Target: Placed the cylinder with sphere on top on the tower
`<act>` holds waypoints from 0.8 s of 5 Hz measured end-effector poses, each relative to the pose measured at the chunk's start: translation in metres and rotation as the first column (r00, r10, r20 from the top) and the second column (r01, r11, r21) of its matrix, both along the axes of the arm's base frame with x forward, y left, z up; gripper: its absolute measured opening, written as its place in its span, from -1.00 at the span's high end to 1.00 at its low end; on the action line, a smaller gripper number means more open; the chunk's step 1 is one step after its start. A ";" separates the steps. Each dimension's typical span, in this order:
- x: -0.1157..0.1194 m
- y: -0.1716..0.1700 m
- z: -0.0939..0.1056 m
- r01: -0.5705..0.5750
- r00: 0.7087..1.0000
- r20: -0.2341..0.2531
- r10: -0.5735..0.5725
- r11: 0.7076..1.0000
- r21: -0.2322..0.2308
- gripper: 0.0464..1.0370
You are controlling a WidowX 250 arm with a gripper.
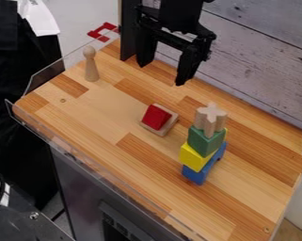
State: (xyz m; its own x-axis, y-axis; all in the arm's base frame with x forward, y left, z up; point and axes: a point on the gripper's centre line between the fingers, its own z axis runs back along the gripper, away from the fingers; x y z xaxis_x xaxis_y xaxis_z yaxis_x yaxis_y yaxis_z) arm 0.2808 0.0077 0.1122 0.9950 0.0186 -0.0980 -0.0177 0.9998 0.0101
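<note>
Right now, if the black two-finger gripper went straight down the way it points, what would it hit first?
Probably the brown wooden tabletop, but depth is unclear: the gripper might line up with the small red block.

No text can be read anywhere; no label, brand, number or sign is legible on anything.

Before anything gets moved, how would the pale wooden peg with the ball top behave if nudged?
The pale wooden peg would probably tip easily, being tall and narrow. Once down, its rounded body would likely roll. It looks like solid wood, so it should feel stiff.
</note>
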 end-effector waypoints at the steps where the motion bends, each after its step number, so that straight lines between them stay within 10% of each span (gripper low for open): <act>1: -0.003 0.000 -0.010 0.002 0.999 -0.040 -0.002 1.000 -0.001 -0.93; 4: 0.016 0.077 -0.011 -0.137 0.989 0.055 0.139 0.990 -0.029 -0.93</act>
